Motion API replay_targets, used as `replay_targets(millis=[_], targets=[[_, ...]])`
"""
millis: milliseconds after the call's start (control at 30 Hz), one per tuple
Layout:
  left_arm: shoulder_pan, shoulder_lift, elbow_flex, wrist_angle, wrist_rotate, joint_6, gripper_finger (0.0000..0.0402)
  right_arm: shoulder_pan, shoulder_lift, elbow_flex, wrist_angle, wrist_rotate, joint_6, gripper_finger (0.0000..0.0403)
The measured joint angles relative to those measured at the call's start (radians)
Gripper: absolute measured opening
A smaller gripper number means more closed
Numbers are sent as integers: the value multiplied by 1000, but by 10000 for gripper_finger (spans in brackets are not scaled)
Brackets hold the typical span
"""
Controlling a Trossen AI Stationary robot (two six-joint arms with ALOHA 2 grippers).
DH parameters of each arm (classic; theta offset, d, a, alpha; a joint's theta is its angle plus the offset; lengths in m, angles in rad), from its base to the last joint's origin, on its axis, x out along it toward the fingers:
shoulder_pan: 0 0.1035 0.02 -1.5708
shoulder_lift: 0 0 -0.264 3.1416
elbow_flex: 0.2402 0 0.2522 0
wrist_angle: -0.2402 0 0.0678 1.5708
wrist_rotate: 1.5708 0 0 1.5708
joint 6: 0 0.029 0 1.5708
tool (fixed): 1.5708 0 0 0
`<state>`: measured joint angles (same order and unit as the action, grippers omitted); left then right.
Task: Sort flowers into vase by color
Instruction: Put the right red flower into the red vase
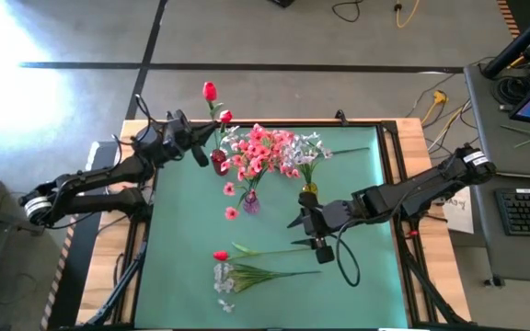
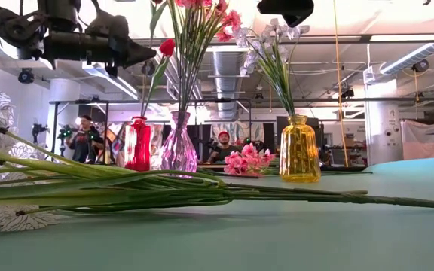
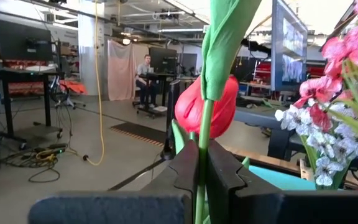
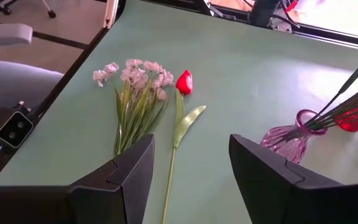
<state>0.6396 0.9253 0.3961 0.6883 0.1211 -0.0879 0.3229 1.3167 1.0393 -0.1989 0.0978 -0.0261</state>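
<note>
Lighting: bright, even, overhead; ceiling fixtures glare white along the top of the low view. High view: floor washed out at far left; green mat (image 1: 357,193) evenly lit, shadows faint. Low view: nearest stems (image 2: 164,188) soft, vases farther back sharper. Left wrist view: red tulip (image 3: 207,109) and fingers (image 3: 185,180) blurred, room sharper. Right wrist view: crisp, edges perhaps slightly bowed.

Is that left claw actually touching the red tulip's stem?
Touching. The left wrist view shows the left end effector shut on the red tulip, its stem pinched between the fingers.
</note>
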Motion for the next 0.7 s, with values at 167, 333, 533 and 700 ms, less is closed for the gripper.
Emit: replay_targets(millis=[167, 333, 533, 700], targets=[[0, 0, 0, -20, -3, -4, 0, 0, 0, 0, 3, 0, 0, 201], [0, 0, 0, -56, -4, -5, 0, 0, 0, 0, 3, 3, 12, 201], [0, 0, 0, -68, -5, -8, 0, 0, 1, 0, 3, 7, 16, 201], [0, -1, 0, -68, -5, -8, 7, 0, 1, 0, 7, 7, 17, 201]])
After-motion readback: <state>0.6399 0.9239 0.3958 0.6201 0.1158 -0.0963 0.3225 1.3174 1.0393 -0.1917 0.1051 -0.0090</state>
